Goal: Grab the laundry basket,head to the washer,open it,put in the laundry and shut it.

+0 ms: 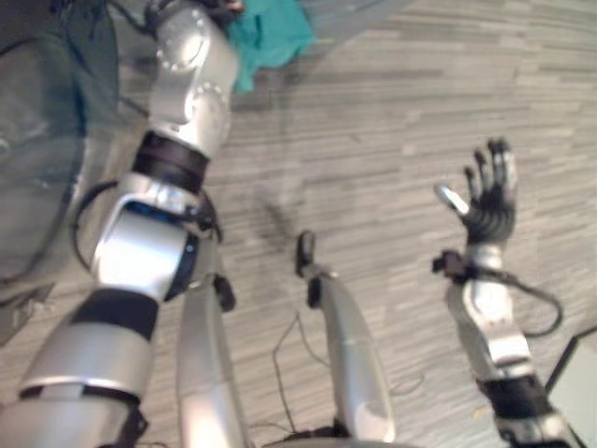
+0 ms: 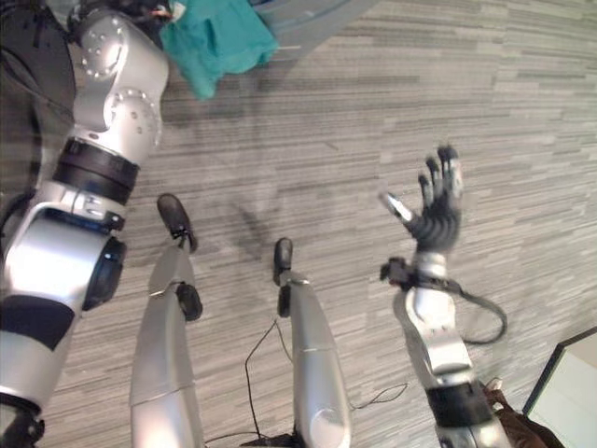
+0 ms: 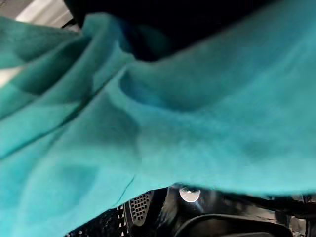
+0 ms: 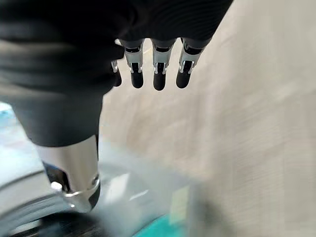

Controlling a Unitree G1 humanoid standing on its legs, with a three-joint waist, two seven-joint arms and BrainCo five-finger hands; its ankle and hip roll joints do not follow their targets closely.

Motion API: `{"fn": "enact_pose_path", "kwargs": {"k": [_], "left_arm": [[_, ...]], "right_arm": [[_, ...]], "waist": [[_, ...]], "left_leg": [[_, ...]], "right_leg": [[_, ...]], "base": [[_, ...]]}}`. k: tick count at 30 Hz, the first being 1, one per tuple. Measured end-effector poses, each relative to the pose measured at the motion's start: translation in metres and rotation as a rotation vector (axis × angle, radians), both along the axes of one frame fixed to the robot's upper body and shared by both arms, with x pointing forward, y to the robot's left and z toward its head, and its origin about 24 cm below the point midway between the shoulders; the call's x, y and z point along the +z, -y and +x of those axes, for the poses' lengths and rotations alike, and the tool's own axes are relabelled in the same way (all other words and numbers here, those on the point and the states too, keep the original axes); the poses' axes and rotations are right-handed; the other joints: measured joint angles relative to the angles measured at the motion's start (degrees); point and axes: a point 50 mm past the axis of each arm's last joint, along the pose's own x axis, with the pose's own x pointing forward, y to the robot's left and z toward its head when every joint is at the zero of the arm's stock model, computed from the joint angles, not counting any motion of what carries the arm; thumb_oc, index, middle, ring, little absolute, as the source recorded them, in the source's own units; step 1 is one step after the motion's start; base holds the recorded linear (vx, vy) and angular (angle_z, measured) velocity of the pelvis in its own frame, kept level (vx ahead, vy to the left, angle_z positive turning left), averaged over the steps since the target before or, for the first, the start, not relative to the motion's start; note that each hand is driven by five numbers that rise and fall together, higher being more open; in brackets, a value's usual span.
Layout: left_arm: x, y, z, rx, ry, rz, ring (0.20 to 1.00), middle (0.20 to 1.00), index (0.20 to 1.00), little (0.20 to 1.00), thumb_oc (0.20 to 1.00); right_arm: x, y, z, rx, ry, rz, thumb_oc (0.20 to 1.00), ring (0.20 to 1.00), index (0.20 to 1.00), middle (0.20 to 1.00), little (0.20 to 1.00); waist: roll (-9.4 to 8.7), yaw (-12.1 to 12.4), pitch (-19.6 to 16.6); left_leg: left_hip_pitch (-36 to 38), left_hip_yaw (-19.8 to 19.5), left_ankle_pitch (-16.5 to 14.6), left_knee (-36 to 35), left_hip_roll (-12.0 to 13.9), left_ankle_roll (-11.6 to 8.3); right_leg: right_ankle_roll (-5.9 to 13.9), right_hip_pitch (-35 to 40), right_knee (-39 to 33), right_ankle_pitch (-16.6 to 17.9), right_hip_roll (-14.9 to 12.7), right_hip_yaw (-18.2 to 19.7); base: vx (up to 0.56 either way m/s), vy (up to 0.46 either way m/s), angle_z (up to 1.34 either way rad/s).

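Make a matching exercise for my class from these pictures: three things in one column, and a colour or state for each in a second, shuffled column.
Things:
1. teal cloth
2. right hand
3. floor

Descriptions:
A. grey striped planks
B. held up over the floor, fingers straight
C. hanging at the end of the left arm

Pairs: 1-C, 2-B, 3-A

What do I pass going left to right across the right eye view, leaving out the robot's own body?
Teal cloth at the end of the left arm, then bare wood-grain floor, then the right robot hand raised with fingers spread and holding nothing, then the white panel in the lower right corner.
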Motion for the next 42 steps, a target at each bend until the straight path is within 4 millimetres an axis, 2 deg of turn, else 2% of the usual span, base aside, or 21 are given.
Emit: {"fn": "enact_pose_path", "kwargs": {"k": [1, 3, 4, 7, 10, 11, 13, 14, 15, 17, 21, 24, 28, 31, 35, 37, 42], "left_arm": [[0.001, -0.003, 0.0, -0.004, 0.003, -0.014, 0.2, 0.2, 0.2, 0.2, 0.2], [0.003, -0.002, -0.002, -0.02, 0.016, -0.02, 0.2, 0.2, 0.2, 0.2, 0.2], [0.007, 0.0, -0.005, -0.042, 0.047, -0.015, 0.2, 0.2, 0.2, 0.2, 0.2], [0.007, 0.001, -0.005, -0.059, 0.056, -0.01, 0.2, 0.2, 0.2, 0.2, 0.2], [0.002, 0.009, -0.003, -0.105, 0.051, 0.004, 0.2, 0.2, 0.2, 0.2, 0.2], [0.0, 0.012, 0.0, -0.115, 0.044, 0.007, 0.2, 0.2, 0.2, 0.2, 0.2], [-0.018, 0.027, 0.012, -0.154, -0.036, 0.001, 0.2, 0.2, 0.2, 0.2, 0.2], [-0.025, 0.03, 0.015, -0.164, -0.062, 0.002, 0.2, 0.2, 0.2, 0.2, 0.2], [-0.033, 0.033, 0.02, -0.163, -0.098, 0.012, 0.2, 0.2, 0.2, 0.2, 0.2], [-0.046, 0.036, 0.026, -0.165, -0.158, 0.018, 0.2, 0.2, 0.2, 0.2, 0.2], [-0.047, 0.037, 0.027, -0.171, -0.163, 0.038, 0.2, 0.2, 0.2, 0.2, 0.2], [-0.048, 0.042, 0.027, -0.183, -0.163, 0.045, 0.2, 0.2, 0.2, 0.2, 0.2], [-0.05, 0.046, 0.026, -0.19, -0.166, 0.055, 0.2, 0.2, 0.2, 0.2, 0.2], [-0.033, 0.022, 0.027, -0.103, -0.151, 0.075, 0.2, 0.2, 0.2, 0.2, 0.2], [-0.007, -0.005, 0.024, -0.013, -0.126, 0.102, 0.2, 0.2, 0.2, 0.2, 0.2], [0.001, -0.003, 0.021, -0.023, -0.102, 0.105, 0.2, 0.2, 0.2, 0.2, 0.2], [-0.002, 0.011, 0.022, -0.069, -0.102, 0.127, 0.2, 0.2, 0.2, 0.2, 0.2]], "right_arm": [[-0.024, 0.009, -0.003, -0.048, -0.095, 0.021, 1.0, 1.0, 1.0, 1.0, 1.0], [-0.047, 0.016, -0.008, -0.084, -0.196, 0.023, 1.0, 1.0, 1.0, 1.0, 1.0], [-0.086, 0.028, -0.019, -0.15, -0.381, 0.022, 1.0, 1.0, 1.0, 1.0, 1.0], [-0.144, 0.043, -0.042, -0.237, -0.655, 0.054, 1.0, 1.0, 1.0, 1.0, 1.0], [-0.202, 0.05, -0.086, -0.321, -0.97, 0.12, 1.0, 1.0, 1.0, 1.0, 1.0], [-0.213, 0.049, -0.097, -0.325, -1.019, 0.134, 1.0, 1.0, 1.0, 1.0, 1.0], [-0.246, 0.039, -0.134, -0.355, -1.228, 0.199, 1.0, 1.0, 1.0, 1.0, 1.0], [-0.251, 0.034, -0.145, -0.354, -1.262, 0.23, 1.0, 1.0, 1.0, 1.0, 1.0], [-0.257, 0.028, -0.152, -0.327, -1.297, 0.226, 1.0, 1.0, 1.0, 1.0, 1.0], [-0.258, 0.02, -0.148, -0.271, -1.293, 0.211, 1.0, 1.0, 1.0, 1.0, 1.0], [-0.247, 0.014, -0.124, -0.207, -1.19, 0.21, 1.0, 1.0, 1.0, 1.0, 1.0], [-0.238, 0.011, -0.111, -0.162, -1.13, 0.187, 1.0, 1.0, 1.0, 1.0, 1.0], [-0.237, 0.011, -0.109, -0.151, -1.121, 0.177, 1.0, 1.0, 1.0, 1.0, 1.0], [-0.236, 0.014, -0.11, -0.145, -1.129, 0.143, 1.0, 1.0, 1.0, 1.0, 1.0], [-0.237, 0.023, -0.115, -0.165, -1.151, 0.125, 1.0, 1.0, 1.0, 1.0, 1.0], [-0.239, 0.028, -0.119, -0.182, -1.17, 0.117, 1.0, 1.0, 1.0, 1.0, 1.0], [-0.237, 0.034, -0.119, -0.201, -1.163, 0.123, 1.0, 1.0, 1.0, 1.0, 1.0]], "waist": [[0.0, -0.4, 0.0], [-0.04, -0.5, 0.0], [-0.06, -0.7, 0.0], [-0.2, -1.4, -0.2], [-0.51, -1.5, -0.9], [-0.56, -1.8, -1.1], [-0.76, -1.6, -2.7], [-0.83, -1.8, -3.3], [-0.83, -2.0, -4.2], [-0.18, -2.3, -5.8], [0.89, -2.2, -6.9], [1.09, -2.2, -7.6], [1.03, -2.5, -7.6], [0.54, -4.0, -8.6], [0.57, -4.5, -8.7], [0.55, -4.5, -8.8], [0.66, -2.9, -9.0]], "left_leg": [[-0.2, 0.2, -0.1, 0.0, 0.0, 0.16], [-0.3, 0.4, -0.2, 0.0, 0.0, 0.23], [-0.7, 0.5, -0.3, 0.0, 0.0, 0.36], [-0.9, 0.5, -0.3, -0.1, 0.0, 0.43], [-1.0, 0.3, -0.3, -0.1, -0.1, 0.43], [-1.0, 0.4, -0.3, -0.2, -0.2, 0.42], [-1.1, 0.3, -0.3, -0.4, -0.4, 0.43], [-1.1, 0.6, -0.4, -0.4, -0.5, 0.52], [-1.1, 1.0, -0.5, -0.5, -0.6, 0.68], [-1.1, 2.4, -1.0, -0.2, -0.7, 1.36], [-1.0, 4.2, -2.3, 0.7, -0.7, 2.4], [-0.8, 5.1, -3.7, 1.5, -1.1, 2.15], [1.1, 6.5, -5.1, 1.8, -1.3, 2.7], [1.3, 8.2, -6.0, 2.0, -0.8, 3.42], [0.5, 8.8, -6.9, 3.0, -0.1, 2.99], [0.3, 8.7, -6.9, 3.2, -0.2, 3.0], [-1.1, 8.3, -7.7, 4.1, -0.8, 3.16]], "right_leg": [[0.23, 0.2, -0.9, 0.4, 0.1, 0.1], [0.44, 0.2, -1.5, 0.7, 0.1, 0.3], [0.67, 0.1, -2.1, 1.1, 0.1, 0.2], [0.86, 0.3, -2.8, 1.6, 0.1, 0.1], [0.98, 0.4, -3.2, 1.7, 0.1, -0.3], [1.04, 0.4, -3.5, 1.7, 0.0, -0.3], [1.19, 0.5, -3.7, 1.8, -0.1, -0.3], [1.27, 0.3, -3.8, 1.8, -0.3, -0.2], [1.57, 0.2, -4.4, 2.0, -0.5, 0.1], [2.59, 0.3, -6.0, 3.1, -0.9, 1.4], [3.62, 1.2, -8.7, 5.0, -1.4, 3.0], [4.32, 1.8, -10.0, 5.7, -2.0, 4.1], [5.03, 5.3, -14.9, 8.0, -2.5, 4.7], [5.75, 7.2, -20.8, 11.5, -2.5, 5.9], [5.87, 8.5, -25.4, 13.7, -2.3, 6.1], [5.99, 9.2, -26.8, 14.3, -2.3, 5.6], [6.11, 9.2, -27.7, 14.3, -2.7, 4.6]], "base": [[0.03, 0.03, -0.08], [0.03, 0.019, -0.05], [0.01, 0.007, -0.05], [0.01, -0.025, -0.03], [0.0, -0.011, 0.0], [0.01, -0.008, 0.03], [0.0, 0.0, 0.0], [0.0, 0.06, -0.03], [0.0, 0.104, -0.11], [0.0, 0.13, -0.15], [0.01, 0.054, -0.14], [0.01, 0.033, -0.09], [0.0, 0.028, -0.1], [0.01, -0.021, -0.23], [0.03, -0.017, -0.13], [0.03, -0.007, 0.06], [0.04, 0.054, 0.08]]}}
